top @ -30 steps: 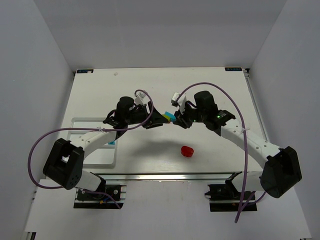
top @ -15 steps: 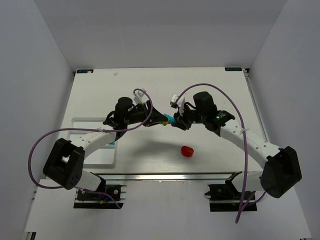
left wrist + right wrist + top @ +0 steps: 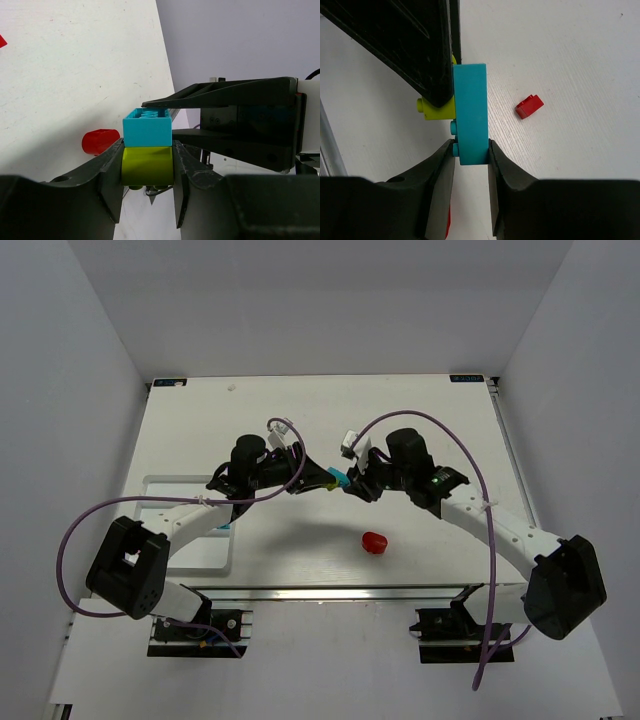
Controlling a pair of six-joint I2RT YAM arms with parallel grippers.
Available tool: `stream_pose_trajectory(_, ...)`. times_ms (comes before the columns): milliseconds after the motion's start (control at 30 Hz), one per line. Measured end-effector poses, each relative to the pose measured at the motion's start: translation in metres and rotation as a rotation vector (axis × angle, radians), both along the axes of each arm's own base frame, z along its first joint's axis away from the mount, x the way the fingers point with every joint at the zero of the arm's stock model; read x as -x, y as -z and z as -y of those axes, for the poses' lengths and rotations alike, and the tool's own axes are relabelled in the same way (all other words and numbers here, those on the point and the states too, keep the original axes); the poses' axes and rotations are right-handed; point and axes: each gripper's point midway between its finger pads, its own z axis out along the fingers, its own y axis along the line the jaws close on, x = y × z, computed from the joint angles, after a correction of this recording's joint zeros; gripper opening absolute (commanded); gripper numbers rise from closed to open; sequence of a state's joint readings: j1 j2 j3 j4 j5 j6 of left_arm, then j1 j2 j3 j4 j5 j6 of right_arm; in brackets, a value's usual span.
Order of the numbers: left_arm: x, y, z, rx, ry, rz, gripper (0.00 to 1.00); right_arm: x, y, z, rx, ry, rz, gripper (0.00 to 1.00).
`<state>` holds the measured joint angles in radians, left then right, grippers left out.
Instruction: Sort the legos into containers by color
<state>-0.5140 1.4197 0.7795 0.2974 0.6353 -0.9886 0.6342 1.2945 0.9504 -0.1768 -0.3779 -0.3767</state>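
Two bricks, locked together, make up your item in hand; by my reading little of the sort is done.

- Tray (image 3: 170,478), far left, near the front edge: one cyan speck seems to lie by its right wall, though it is too small to be sure. Your left arm crosses above it.
- Left gripper (image 3: 148,172): fingers pressed on the yellow-green brick (image 3: 147,164), one on each flank.
- Right gripper (image 3: 471,150): pinching the cyan brick (image 3: 470,105), which sits stud-locked to the yellow-green one; you hold the pair between the arms at mid-table.
- Left to do: part the pair and bin each half. Then bin the red rounded piece (image 3: 374,542), loose toward the front, and the small red brick (image 3: 529,106), near the grippers.
- Room: bare table (image 3: 440,420) behind and to the right, edges well apart from the pair. The two grippers crowd each other.
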Motion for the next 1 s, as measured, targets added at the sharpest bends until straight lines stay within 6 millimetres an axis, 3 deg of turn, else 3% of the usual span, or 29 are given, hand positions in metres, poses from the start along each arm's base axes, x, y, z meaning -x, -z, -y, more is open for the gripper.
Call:
stream_pose_trajectory(233, -0.002, 0.003, 0.001, -0.002, 0.001, -0.005, 0.13, -0.003, 0.002, 0.002, 0.008, 0.033, 0.000, 0.00)
stream_pose_trajectory(367, -0.008, 0.004, 0.000, -0.028, -0.005, 0.000, 0.10, -0.008, 0.004, 0.004, 0.015, 0.085, 0.011, 0.00)
stream_pose_trajectory(433, -0.009, 0.006, -0.002, -0.065, -0.001, 0.003, 0.08, -0.022, 0.002, 0.012, 0.032, 0.156, 0.047, 0.00)
stream_pose_trajectory(533, -0.010, 0.017, -0.010, -0.147, -0.010, -0.015, 0.08, -0.044, -0.001, 0.030, 0.049, 0.271, 0.098, 0.00)
stream_pose_trajectory(667, -0.007, 0.035, -0.023, -0.248, -0.020, -0.045, 0.07, -0.050, 0.005, 0.041, 0.071, 0.326, 0.109, 0.00)
stream_pose_trajectory(867, -0.014, 0.061, -0.065, -0.497, -0.169, -0.080, 0.00, -0.035, 0.010, 0.031, 0.040, 0.240, 0.072, 0.00)
stream_pose_trajectory(1000, -0.034, 0.055, -0.123, -0.707, -0.400, -0.051, 0.00, -0.025, 0.008, 0.027, 0.012, 0.193, 0.062, 0.00)
